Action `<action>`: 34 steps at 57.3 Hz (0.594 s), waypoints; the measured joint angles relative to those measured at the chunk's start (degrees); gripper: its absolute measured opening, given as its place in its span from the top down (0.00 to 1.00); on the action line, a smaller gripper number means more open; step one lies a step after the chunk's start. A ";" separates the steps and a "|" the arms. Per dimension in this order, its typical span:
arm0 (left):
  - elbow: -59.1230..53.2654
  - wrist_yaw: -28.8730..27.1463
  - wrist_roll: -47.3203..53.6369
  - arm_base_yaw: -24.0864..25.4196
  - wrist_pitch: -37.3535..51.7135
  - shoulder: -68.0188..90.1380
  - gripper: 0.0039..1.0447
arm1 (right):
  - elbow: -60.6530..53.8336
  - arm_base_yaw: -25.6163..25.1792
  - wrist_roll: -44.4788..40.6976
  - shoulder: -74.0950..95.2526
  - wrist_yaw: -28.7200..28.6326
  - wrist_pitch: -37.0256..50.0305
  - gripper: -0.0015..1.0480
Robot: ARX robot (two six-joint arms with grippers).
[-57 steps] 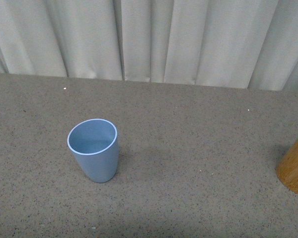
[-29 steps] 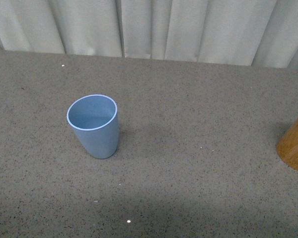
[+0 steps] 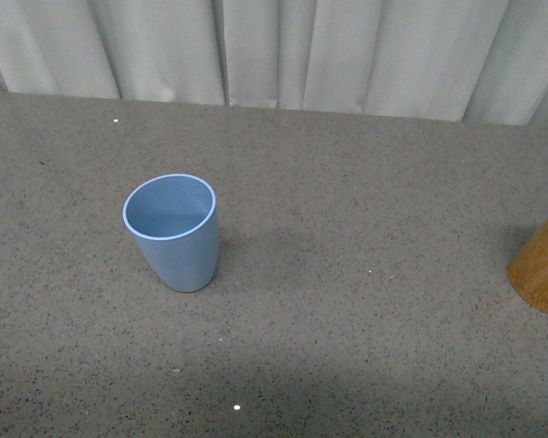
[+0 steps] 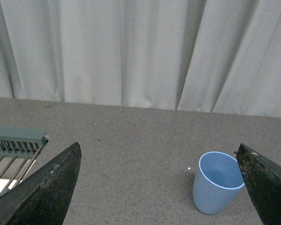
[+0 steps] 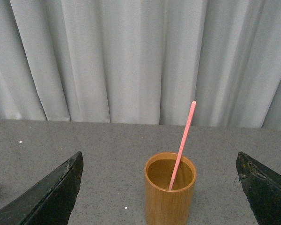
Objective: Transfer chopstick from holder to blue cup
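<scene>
The blue cup (image 3: 173,232) stands upright and empty on the speckled grey table, left of centre in the front view. The left wrist view has the cup (image 4: 217,183) close to one finger of my open left gripper (image 4: 161,187), nothing held. The tan wooden holder (image 3: 543,271) is cut off at the right edge of the front view. In the right wrist view the holder (image 5: 169,197) stands ahead of my open right gripper (image 5: 159,187), centred between the wide-apart fingers. One pink chopstick (image 5: 182,140) leans in it, tip down, sticking well above the rim.
Pale pleated curtains (image 3: 283,50) hang along the table's far edge. A green-framed wire rack (image 4: 11,143) shows at the side of the left wrist view. The table (image 3: 365,347) runs bare between cup and holder.
Between one second ago and half a second ago the front view shifted, so cup, holder and curtain edge sit higher in the picture. Since then nothing has moved.
</scene>
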 joint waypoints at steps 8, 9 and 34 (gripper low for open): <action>0.00 0.00 0.00 0.00 0.00 0.00 0.06 | 0.00 0.00 0.00 0.00 0.00 0.00 0.09; 0.00 0.00 0.00 0.00 0.00 0.00 0.06 | 0.00 0.00 0.00 0.00 0.00 0.00 0.09; 0.00 0.00 0.00 0.00 0.00 0.00 0.06 | 0.00 0.00 0.00 0.00 0.00 0.00 0.09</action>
